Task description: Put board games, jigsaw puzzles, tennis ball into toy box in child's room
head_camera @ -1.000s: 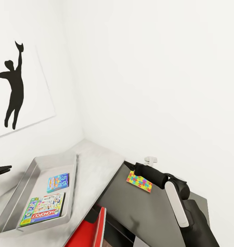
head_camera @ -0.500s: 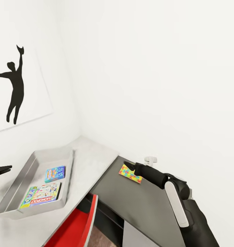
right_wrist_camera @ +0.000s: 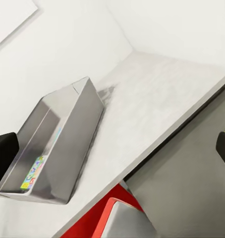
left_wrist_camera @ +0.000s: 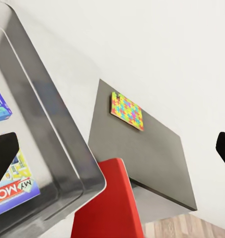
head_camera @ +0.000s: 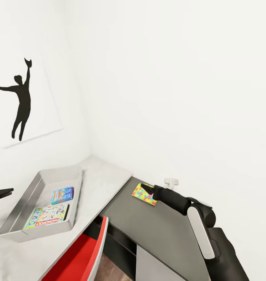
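The puzzle (head_camera: pixel 144 194) lies flat on the dark low section of the surface (head_camera: pixel 160 230), long axis running far-left to near-right. The right tool (head_camera: pixel 148 191) reaches over its right end; whether it grips I cannot tell. To the left, the toy box (head_camera: pixel 19 210) holds the blue game (head_camera: pixel 62 195) and the Monopoly game (head_camera: pixel 47 216).

Child's room — board games (head_camera: pixel 49 215), baseball silhouette (head_camera: pixel 19 102).

right arm (head_camera: pixel 199 222) extended forward, end effector (head_camera: pixel 148 190) low
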You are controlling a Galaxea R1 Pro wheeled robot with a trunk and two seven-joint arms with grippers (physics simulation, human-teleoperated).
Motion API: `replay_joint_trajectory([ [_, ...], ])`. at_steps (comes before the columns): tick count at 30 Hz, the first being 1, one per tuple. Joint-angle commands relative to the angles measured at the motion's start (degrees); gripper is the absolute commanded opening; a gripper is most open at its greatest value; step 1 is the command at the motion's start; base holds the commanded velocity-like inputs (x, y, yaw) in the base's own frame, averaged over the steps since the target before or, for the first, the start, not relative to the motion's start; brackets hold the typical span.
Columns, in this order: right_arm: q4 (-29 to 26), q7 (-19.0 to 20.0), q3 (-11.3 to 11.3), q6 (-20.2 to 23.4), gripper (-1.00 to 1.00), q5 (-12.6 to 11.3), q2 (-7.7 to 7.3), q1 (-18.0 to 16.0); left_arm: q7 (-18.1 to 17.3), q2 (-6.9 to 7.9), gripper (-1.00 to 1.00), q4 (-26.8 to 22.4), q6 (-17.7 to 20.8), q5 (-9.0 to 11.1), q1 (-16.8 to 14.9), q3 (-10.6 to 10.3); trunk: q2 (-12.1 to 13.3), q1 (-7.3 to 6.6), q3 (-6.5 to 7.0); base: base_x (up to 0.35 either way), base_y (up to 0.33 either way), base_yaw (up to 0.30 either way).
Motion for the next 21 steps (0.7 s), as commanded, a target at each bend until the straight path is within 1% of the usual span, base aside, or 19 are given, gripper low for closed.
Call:
replay_joint_trajectory([
  [1,-0.05,0.15,-0.07,0.29,1.0,0.03,0.03,0.07,-0.23,0.01,1.0,0.02,0.59,-0.04,-0.06,0.0,-0.12,0.04,-0.04,-0.005,-0.002,0.0],
  [6,-0.29,0.42,-0.09,-0.44,1.0,0.02,0.03,0.78,-0.23,-0.02,1.0,0.02,0.52,-0.1,-0.06,0.0,-0.12,0.04,0.44,-0.002,-0.001,0.0],
  [9,-0.43,1.85,-0.08,-2.09,1.0,0.03,0.03,1.18,-0.23,-0.05,1.0,0.02,0.47,-0.11,-0.06,0.0,-0.12,0.04,0.73,0.0,0.0,0.0],
  [10,-0.46,2.49,-0.08,-2.51,1.0,0.04,0.03,1.36,-0.23,-0.05,1.0,0.02,0.45,-0.12,-0.06,0.0,-0.12,0.04,0.82,0.0,0.0,0.0],
  [11,-0.52,4.06,-0.09,-3.28,1.0,0.06,0.0,1.73,-0.23,-0.05,1.0,0.02,0.39,-0.12,-0.06,0.0,-0.12,0.04,0.92,0.0,0.0,0.0],
  [13,-0.58,5.8,-0.12,-3.88,1.0,0.15,-0.01,2.09,-0.23,-0.06,1.0,0.02,0.34,-0.12,-0.06,0.0,-0.12,0.04,1.11,0.0,0.0,0.0],
  [14,-0.63,7.52,-0.13,-4.31,1.0,0.32,-0.03,2.34,-0.23,-0.06,1.0,0.02,0.3,-0.12,-0.06,0.0,-0.12,0.04,1.2,0.0,0.0,0.004],
  [16,-0.68,9.43,-0.15,-4.71,1.0,0.57,-0.03,2.55,-0.23,-0.06,1.0,0.02,0.25,-0.12,-0.06,0.0,-0.12,0.04,1.39,0.0,0.0,0.021],
  [21,-0.65,10.93,-0.16,-5.52,1.0,0.85,0.0,2.75,-0.23,-0.06,1.0,0.02,0.21,-0.12,-0.06,0.0,-0.12,0.04,1.87,0.0,0.0,0.05],
])
